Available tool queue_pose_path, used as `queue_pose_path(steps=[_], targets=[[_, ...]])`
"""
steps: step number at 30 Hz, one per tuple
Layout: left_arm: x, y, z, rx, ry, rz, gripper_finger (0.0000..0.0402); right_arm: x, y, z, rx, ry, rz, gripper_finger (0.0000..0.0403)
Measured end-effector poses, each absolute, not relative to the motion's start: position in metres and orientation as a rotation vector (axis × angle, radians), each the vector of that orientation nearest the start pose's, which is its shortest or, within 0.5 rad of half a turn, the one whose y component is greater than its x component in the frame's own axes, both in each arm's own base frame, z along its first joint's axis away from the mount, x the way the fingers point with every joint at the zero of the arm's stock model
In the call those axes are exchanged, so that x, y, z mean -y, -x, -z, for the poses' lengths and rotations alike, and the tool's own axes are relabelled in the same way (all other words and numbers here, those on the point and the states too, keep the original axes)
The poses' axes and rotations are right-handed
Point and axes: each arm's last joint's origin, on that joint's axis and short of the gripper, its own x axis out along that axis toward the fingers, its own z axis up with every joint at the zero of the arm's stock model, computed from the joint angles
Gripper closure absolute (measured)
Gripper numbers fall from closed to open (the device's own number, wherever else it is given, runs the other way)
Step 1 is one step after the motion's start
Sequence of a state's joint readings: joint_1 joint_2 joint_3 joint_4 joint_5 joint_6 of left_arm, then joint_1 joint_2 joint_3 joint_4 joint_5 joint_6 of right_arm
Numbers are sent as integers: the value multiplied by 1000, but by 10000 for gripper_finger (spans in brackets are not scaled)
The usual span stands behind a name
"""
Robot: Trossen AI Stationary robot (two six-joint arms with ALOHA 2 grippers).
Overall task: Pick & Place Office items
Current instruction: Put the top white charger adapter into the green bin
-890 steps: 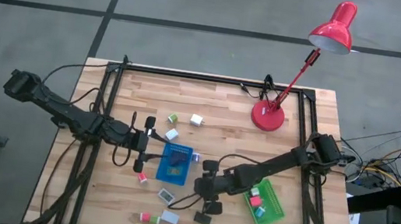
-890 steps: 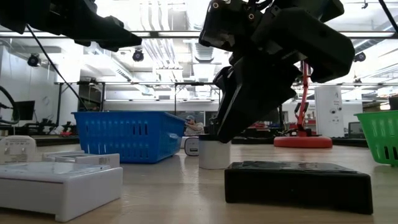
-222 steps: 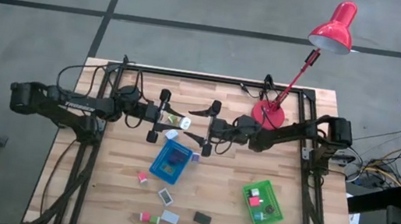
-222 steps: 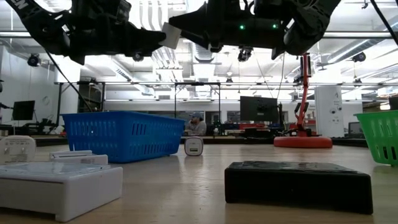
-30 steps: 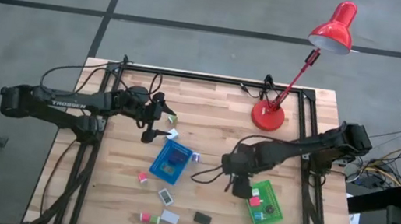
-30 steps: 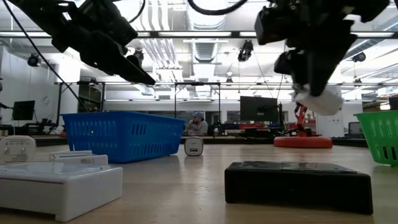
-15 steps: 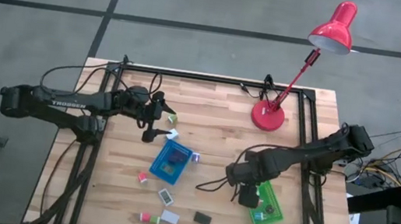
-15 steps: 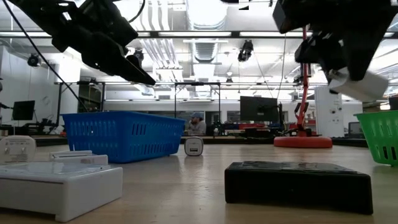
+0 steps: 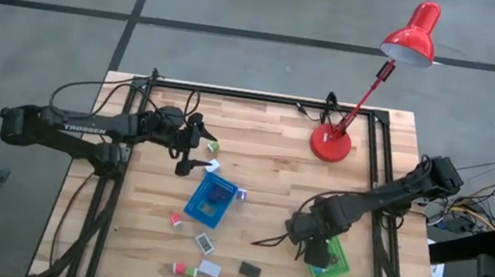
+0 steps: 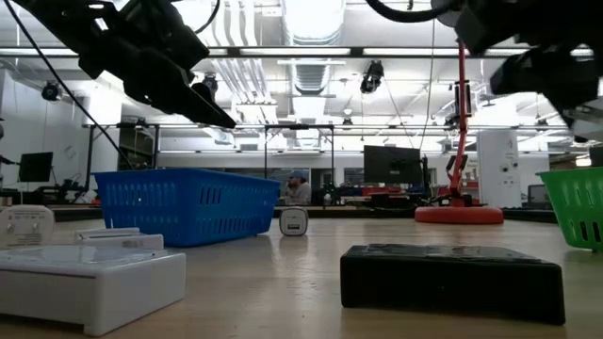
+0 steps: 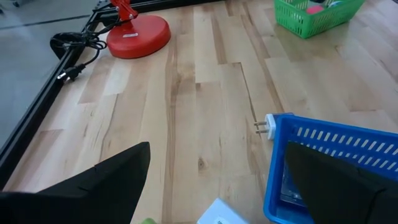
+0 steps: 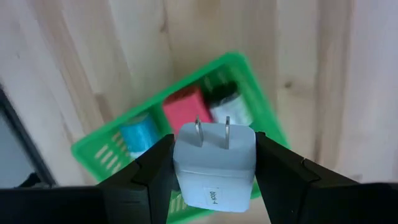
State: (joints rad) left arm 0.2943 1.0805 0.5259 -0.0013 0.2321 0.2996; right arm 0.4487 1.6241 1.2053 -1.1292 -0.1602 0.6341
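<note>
My right gripper [image 12: 214, 168] hangs over the green tray [image 12: 252, 71], shut on a white plug charger [image 12: 214, 171]. In the tray lie a light blue item [image 12: 140, 134], a red one [image 12: 183, 106] and a black-and-white one [image 12: 227, 107]. In the high view that gripper [image 9: 313, 249] covers the green tray's [image 9: 335, 264] far-left part. My left gripper [image 9: 197, 151] stands open and holds nothing, above the table at the far left, just beyond the blue tray [image 9: 212, 200]. More office items lie loose on the table, among them a black box [image 9: 249, 270] and a white box [image 9: 205, 242]. My right gripper pinches the charger's body by two opposite sides [image 12: 178, 163] between its two fingers [image 12: 149, 177]. The fingers point down from above. The charger is lifted clear over the green tray, and its two metal prongs [image 12: 211, 130] stick out past the fingers.
A red desk lamp's base [image 9: 330, 143] stands at the far right of the table. A white plug [image 11: 268, 126] lies beside the blue tray's [image 11: 329, 143] corner. Small items [image 9: 195, 269] lie near the front edge. Black frame rails [image 9: 122, 169] run along the table's sides.
My right gripper has carried the white charger toward the table's near right, from beside the green tray to above it, and its wrist has rolled and tipped to point straight down. The charger stays pinched and clear of the table.
</note>
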Motion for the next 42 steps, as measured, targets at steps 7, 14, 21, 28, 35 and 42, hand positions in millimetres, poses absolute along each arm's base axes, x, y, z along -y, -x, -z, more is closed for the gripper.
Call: queue_pose_path(steps=[7,14,21,28,35,42], targets=[[-57,-210,-209,-537,-152,21,24,-132,-245,-213,-1675,-291,57,226],[-57,-210,-209,-537,-152,21,24,-134,-243,-197,-1667,-329,18,226],[-57,-210,-209,-537,-155,24,24,-132,-238,-188,-1692,-330,22,226],[-57,-210,-209,-537,-159,25,24,-131,-238,-181,-1676,-338,9,226],[-57,-210,-208,-537,-159,24,24,-132,-237,-179,-1674,-345,1,226],[-57,-210,-208,-538,-159,23,24,-132,-238,-179,-1670,-349,-7,226]])
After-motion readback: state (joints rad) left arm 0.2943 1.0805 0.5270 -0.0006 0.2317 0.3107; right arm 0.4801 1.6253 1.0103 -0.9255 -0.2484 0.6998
